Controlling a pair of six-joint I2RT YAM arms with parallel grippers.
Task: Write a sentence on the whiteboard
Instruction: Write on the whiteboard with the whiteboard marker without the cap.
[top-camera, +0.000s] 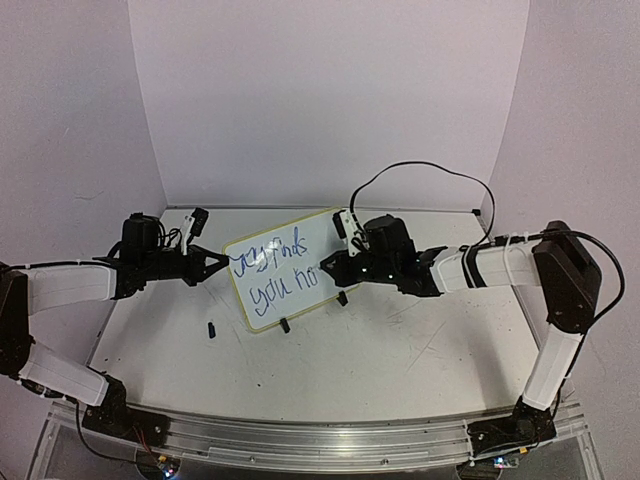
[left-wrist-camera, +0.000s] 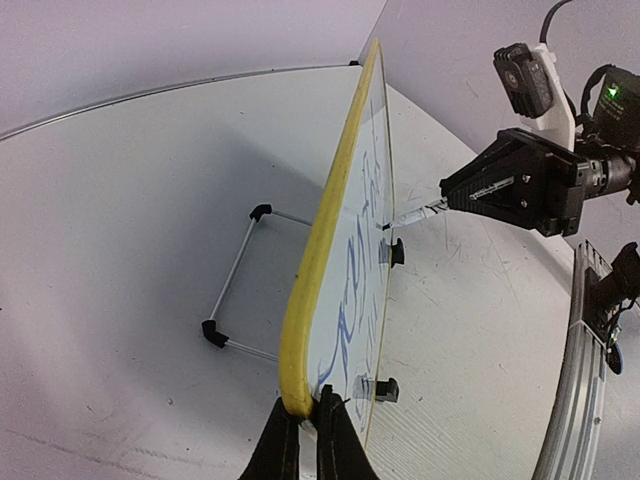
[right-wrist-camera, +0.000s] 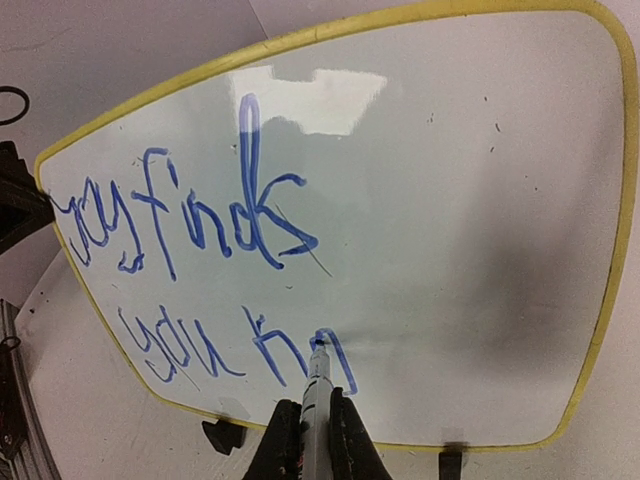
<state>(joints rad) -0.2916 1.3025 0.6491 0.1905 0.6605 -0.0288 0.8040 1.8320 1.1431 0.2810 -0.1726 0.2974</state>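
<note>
Whiteboard (top-camera: 290, 262) held upright on the table (top-camera: 400, 350) between two grippers, marker tip on its face.

The whiteboard stands tilted back slightly on its black clip feet, with a wire stand (left-wrist-camera: 238, 272) behind it. The left gripper (left-wrist-camera: 308, 432) has its jaws pressed onto the whiteboard's yellow-green frame at its left edge. In front of the whiteboard, the right gripper (right-wrist-camera: 317, 418) pinches a marker (right-wrist-camera: 318, 385), and the marker's tip touches the end of the lower of two lines of blue handwriting. A small black piece (top-camera: 212, 329) lies on the table near the whiteboard's lower left corner.
</note>
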